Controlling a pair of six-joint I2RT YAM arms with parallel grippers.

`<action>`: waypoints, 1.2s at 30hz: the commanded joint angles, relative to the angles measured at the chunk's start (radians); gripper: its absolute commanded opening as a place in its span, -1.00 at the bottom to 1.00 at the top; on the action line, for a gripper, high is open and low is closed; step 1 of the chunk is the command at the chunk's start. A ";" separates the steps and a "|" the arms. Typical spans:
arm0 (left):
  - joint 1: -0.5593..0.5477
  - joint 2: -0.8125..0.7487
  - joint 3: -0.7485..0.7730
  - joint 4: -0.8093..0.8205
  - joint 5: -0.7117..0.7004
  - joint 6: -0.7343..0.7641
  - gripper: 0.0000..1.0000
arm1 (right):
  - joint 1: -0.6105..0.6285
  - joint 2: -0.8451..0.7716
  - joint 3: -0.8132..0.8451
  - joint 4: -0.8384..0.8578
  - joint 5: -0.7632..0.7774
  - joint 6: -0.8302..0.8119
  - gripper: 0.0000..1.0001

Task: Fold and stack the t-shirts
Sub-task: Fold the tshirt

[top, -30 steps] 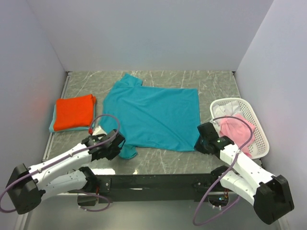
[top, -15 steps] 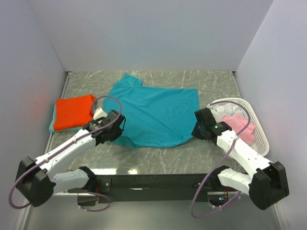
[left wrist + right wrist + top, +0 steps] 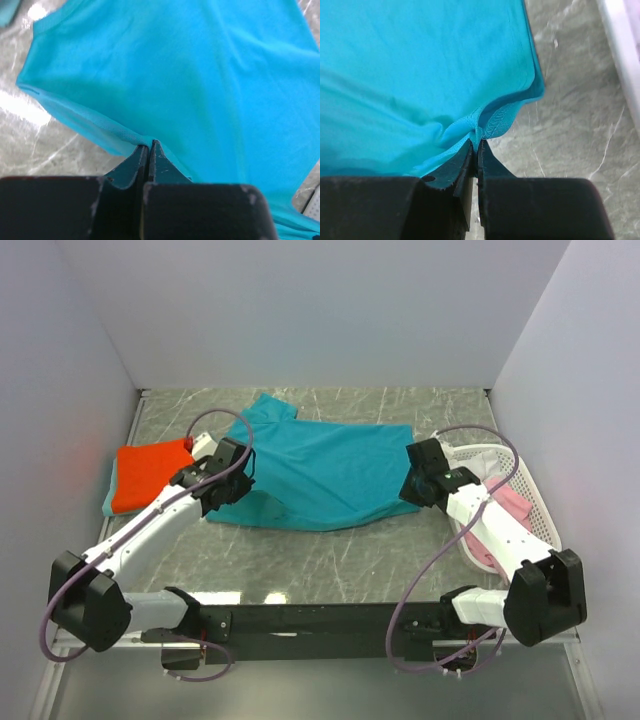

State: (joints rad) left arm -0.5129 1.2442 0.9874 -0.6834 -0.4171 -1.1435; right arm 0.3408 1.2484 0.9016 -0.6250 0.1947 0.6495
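A teal-blue t-shirt [image 3: 320, 475] lies spread on the table, its near half lifted and carried over its far half. My left gripper [image 3: 226, 483] is shut on its left near edge [image 3: 127, 135]. My right gripper [image 3: 421, 483] is shut on its right near hem [image 3: 487, 122]. An orange-red folded t-shirt [image 3: 150, 472] lies at the left on a light teal one [image 3: 108, 502]. A pink t-shirt [image 3: 507, 512] lies in the basket, with white cloth behind it.
A white mesh basket [image 3: 520, 485] stands at the right, close behind my right arm. The marble table [image 3: 330, 560] shows bare in front of the shirt. Grey walls close in the left, right and back.
Both grippers have moved away from me, pulling the teal-blue shirt's near edge up and over toward the back. The shirt's visible area has shortened.
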 commanded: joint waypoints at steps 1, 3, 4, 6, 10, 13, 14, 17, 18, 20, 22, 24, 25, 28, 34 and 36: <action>0.022 0.018 0.071 0.054 -0.023 0.083 -0.99 | -0.023 0.011 0.060 -0.001 0.020 -0.030 -0.85; 0.033 0.043 0.094 0.059 -0.026 0.097 -0.99 | -0.034 0.026 0.082 0.001 0.011 -0.040 -0.85; 0.036 0.049 0.100 0.068 -0.028 0.105 -0.99 | -0.036 0.032 0.088 0.001 0.011 -0.045 -0.85; 0.042 0.072 0.111 0.085 -0.023 0.131 -0.99 | -0.045 0.057 0.108 0.002 0.005 -0.054 -0.85; 0.060 0.119 0.148 0.130 -0.017 0.165 -0.99 | -0.049 0.104 0.143 -0.001 -0.006 -0.065 -0.85; 0.080 0.162 0.175 0.137 -0.032 0.174 -0.99 | -0.055 0.132 0.161 0.002 -0.008 -0.068 -0.85; 0.085 0.181 0.180 0.153 -0.029 0.182 -0.99 | -0.060 0.144 0.163 0.002 -0.008 -0.071 -0.85; 0.108 0.221 0.201 0.168 -0.016 0.205 -0.99 | -0.072 0.167 0.171 0.002 -0.009 -0.076 -0.85; 0.117 0.230 0.214 0.171 -0.014 0.209 -0.99 | -0.074 0.172 0.172 0.004 -0.011 -0.076 -0.85; 0.126 0.257 0.223 0.176 -0.012 0.222 -0.99 | -0.080 0.190 0.177 0.008 -0.011 -0.082 -0.85; 0.136 0.270 0.232 0.196 -0.005 0.238 -0.99 | -0.083 0.206 0.181 0.014 -0.017 -0.085 -0.85; 0.139 0.290 0.231 0.219 0.012 0.249 -0.99 | -0.088 0.230 0.184 0.027 -0.015 -0.088 -0.85; 0.142 0.297 0.232 0.240 0.015 0.258 -0.99 | -0.091 0.241 0.189 0.034 -0.015 -0.087 -0.85; 0.151 0.340 0.249 0.266 -0.011 0.260 -0.99 | -0.103 0.276 0.200 0.056 -0.015 -0.080 -0.85; 0.175 0.458 0.306 0.324 0.012 0.297 -0.95 | -0.118 0.362 0.240 0.080 0.031 -0.071 -0.83; 0.183 0.515 0.338 0.334 0.014 0.303 -0.89 | -0.126 0.397 0.247 0.094 0.038 -0.067 -0.78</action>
State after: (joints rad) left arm -0.3435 1.7168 1.2583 -0.4145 -0.4091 -0.8768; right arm 0.2287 1.6157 1.1007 -0.5789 0.1905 0.5789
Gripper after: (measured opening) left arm 0.047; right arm 0.104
